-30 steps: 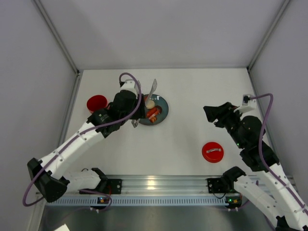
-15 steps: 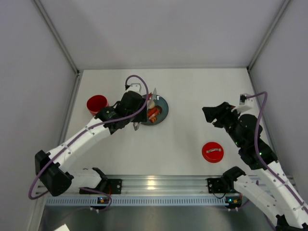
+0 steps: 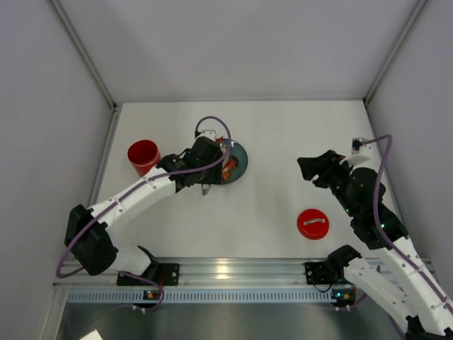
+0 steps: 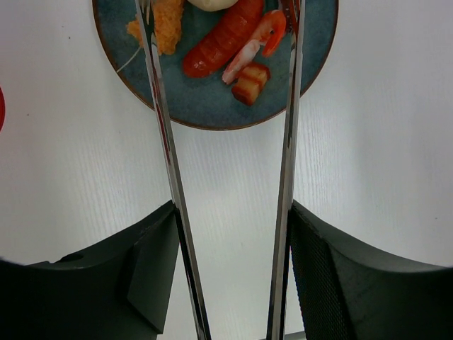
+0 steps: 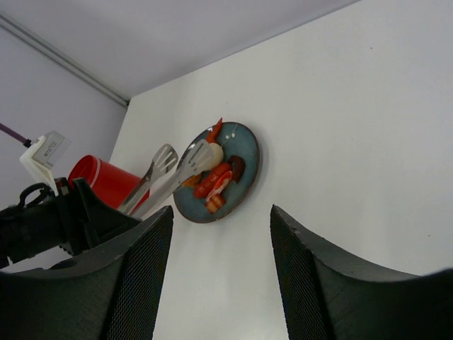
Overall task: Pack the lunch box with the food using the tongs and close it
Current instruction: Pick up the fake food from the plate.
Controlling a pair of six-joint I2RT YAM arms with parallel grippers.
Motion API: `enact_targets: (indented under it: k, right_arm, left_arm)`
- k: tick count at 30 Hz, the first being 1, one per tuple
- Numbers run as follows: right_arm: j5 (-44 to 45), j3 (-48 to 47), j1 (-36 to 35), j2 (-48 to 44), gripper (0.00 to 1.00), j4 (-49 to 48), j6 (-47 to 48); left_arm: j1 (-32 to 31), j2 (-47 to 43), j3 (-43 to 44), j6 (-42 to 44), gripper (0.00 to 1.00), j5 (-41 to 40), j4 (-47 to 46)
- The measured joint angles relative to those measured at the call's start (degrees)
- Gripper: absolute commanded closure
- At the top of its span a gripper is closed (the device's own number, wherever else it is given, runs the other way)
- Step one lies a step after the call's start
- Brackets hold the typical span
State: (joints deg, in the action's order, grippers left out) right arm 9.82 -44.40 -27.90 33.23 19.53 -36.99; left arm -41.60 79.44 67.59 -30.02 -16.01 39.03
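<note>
My left claw (image 4: 232, 212) is clenched on the tongs (image 4: 164, 142): each silver arm runs along the inner face of one finger, and the two arms stand apart with bare desk (image 4: 226, 184) between them. Just ahead of that claw lies the blue-grey plate (image 4: 205, 113), and on it the food: a red-brown sausage (image 4: 225, 39), a shrimp (image 4: 255, 44), two small orange cubes (image 4: 249, 81) and a crumbed orange piece (image 4: 168, 21). The lunch box (image 3: 144, 156) stands upright off to the left of this claw, mouth up, apart from the plate. My right claw (image 5: 221, 212) is released, fingers spread with nothing between them, well to the right of the plate. The red lid (image 3: 312, 224) lies flat on the desk near it, closer to my base.

In the left wrist view the tong tips are cut off at the top edge and the joined end is out of frame below. From above, my own wrist covers most of the tongs and the near side of the plate. I cannot tell whether the tips touch any food.

The tongs' long axis runs straight out from my left claw, with the tips over the plate and the joined end back towards my wrist.
</note>
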Motion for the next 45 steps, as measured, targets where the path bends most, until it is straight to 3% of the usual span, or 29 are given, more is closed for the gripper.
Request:
enact_targets:
  k: [28,45]
  right_arm:
    - [-0.5,1.46,0.0,0.59,0.46,-0.09,-0.04]
    - [-0.63,1.68,0.0,0.7,0.57,-0.15,-0.04]
  left_arm:
    - [0.85,8.52,-0.02,0.15,0.41,-0.35,-4.42]
    - [1.03,8.5,0.09,0.17,0.59,-0.35,-4.33]
